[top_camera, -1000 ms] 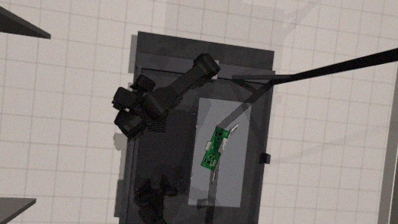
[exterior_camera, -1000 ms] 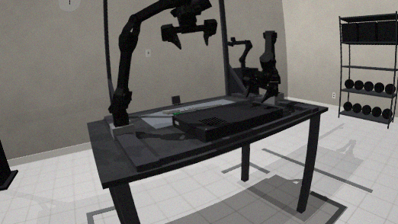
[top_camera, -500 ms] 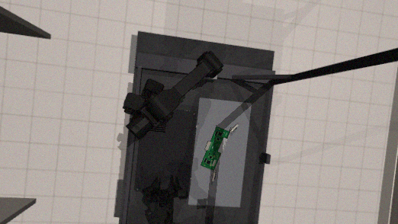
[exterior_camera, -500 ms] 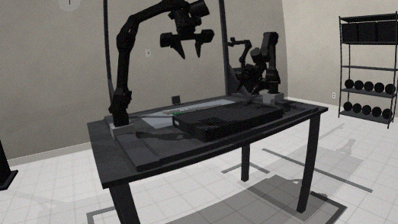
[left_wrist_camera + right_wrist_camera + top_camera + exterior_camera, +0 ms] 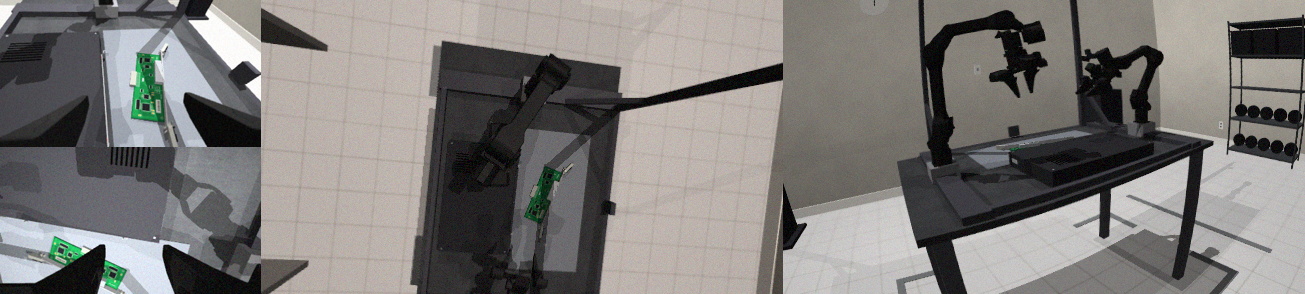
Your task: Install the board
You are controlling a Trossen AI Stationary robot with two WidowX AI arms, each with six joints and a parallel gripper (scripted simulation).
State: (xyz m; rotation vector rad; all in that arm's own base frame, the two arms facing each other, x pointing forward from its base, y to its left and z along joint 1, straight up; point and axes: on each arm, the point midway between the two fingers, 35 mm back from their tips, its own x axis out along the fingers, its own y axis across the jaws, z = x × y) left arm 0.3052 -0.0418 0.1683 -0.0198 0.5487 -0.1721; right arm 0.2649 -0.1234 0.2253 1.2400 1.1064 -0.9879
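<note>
Because the board (image 5: 542, 195) (image 5: 1014, 149) (image 5: 147, 88) (image 5: 65, 252) lies component side up beside the enclosure (image 5: 476, 215) (image 5: 1103, 160) (image 5: 65, 82) (image 5: 108, 209), apparently ready for pickup without turning over, the left gripper (image 5: 506, 265) (image 5: 1085, 91) (image 5: 136, 98) stands wide open and the right gripper (image 5: 493, 172) (image 5: 1025, 94) (image 5: 134, 249) half open, both empty.

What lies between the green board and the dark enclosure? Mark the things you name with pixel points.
A strip of the pale mat (image 5: 568, 210) (image 5: 988, 160) (image 5: 116, 82) (image 5: 141, 256), crossed by shadows, as the left wrist view shows.
</note>
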